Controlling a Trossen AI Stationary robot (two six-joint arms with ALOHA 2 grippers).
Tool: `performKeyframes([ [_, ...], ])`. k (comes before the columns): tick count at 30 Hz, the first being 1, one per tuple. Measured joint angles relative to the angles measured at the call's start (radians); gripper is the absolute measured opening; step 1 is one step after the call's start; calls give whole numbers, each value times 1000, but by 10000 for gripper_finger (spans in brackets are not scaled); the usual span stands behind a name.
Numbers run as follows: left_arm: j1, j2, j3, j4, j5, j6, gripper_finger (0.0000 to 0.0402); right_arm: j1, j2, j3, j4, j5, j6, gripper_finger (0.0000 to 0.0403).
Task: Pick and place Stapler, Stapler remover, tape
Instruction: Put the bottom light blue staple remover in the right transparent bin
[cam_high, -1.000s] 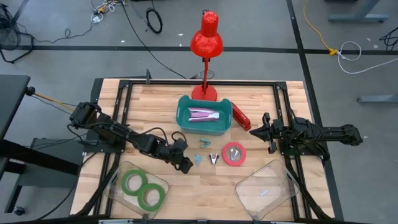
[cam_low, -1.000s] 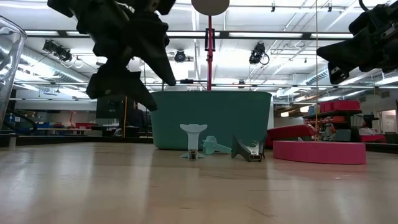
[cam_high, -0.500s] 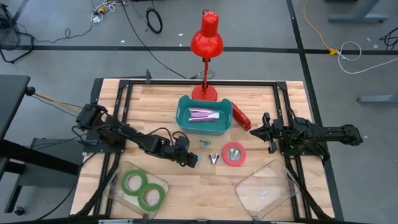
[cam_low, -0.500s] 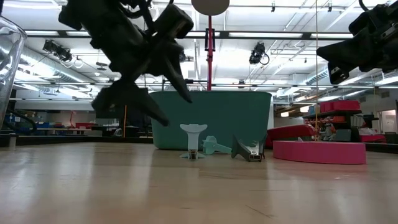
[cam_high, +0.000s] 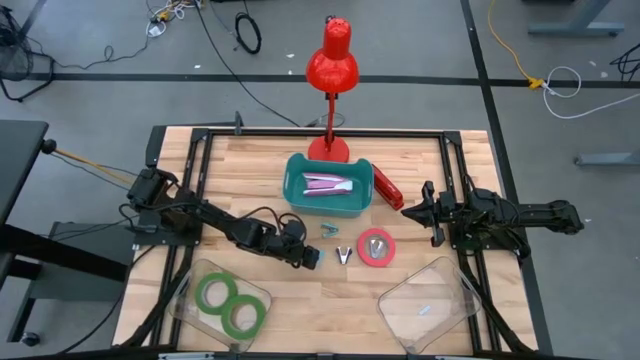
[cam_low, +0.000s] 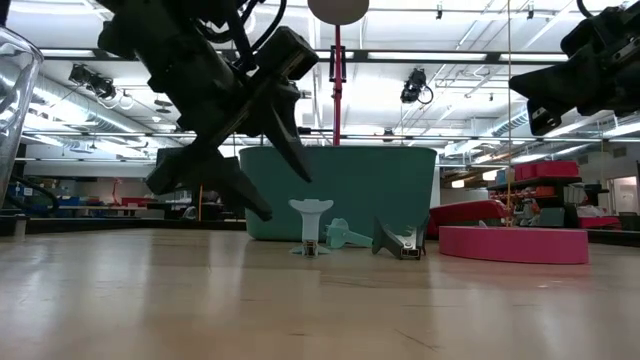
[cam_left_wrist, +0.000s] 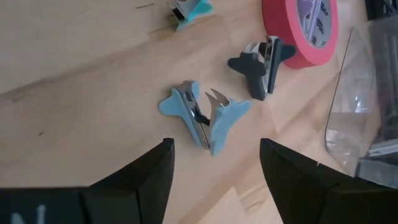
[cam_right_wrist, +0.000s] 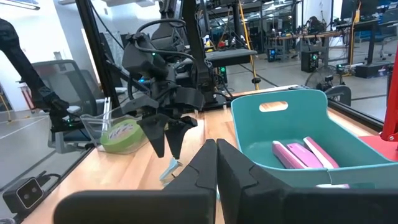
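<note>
The left gripper (cam_left_wrist: 211, 165), fingers apart and empty, hangs just above the light-blue staple remover (cam_left_wrist: 204, 116), its long axis running 10 to 4 o'clock. At 2 o'clock lies the dark staple remover (cam_left_wrist: 261, 62) beside the red-pink tape (cam_left_wrist: 301, 31), whose core print is unreadable. Far off at 3 o'clock, the right gripper (cam_high: 424, 212) waits with fingers together.

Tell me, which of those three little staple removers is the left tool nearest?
The light blue remover, lying right before the open left tool. The dark one lies beside the pink tape; the teal one lies farther off.
</note>
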Motion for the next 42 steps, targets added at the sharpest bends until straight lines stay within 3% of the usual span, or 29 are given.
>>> performKeyframes([
  [10, 6, 0, 0, -3, -40, 3, 184, 0, 0, 0, 0, 0, 0, 6],
  [16, 14, 0, 0, -1, 2, 3, 150, 0, 0, 0, 0, 0, 0, 6],
  [31, 15, 38, -1, 8, 9, -20, 160, 0, 0, 0, 0, 0, 0, 6],
  [42, 16, 37, -1, 11, -14, -25, 123, 0, 0, 0, 0, 0, 0, 6],
])
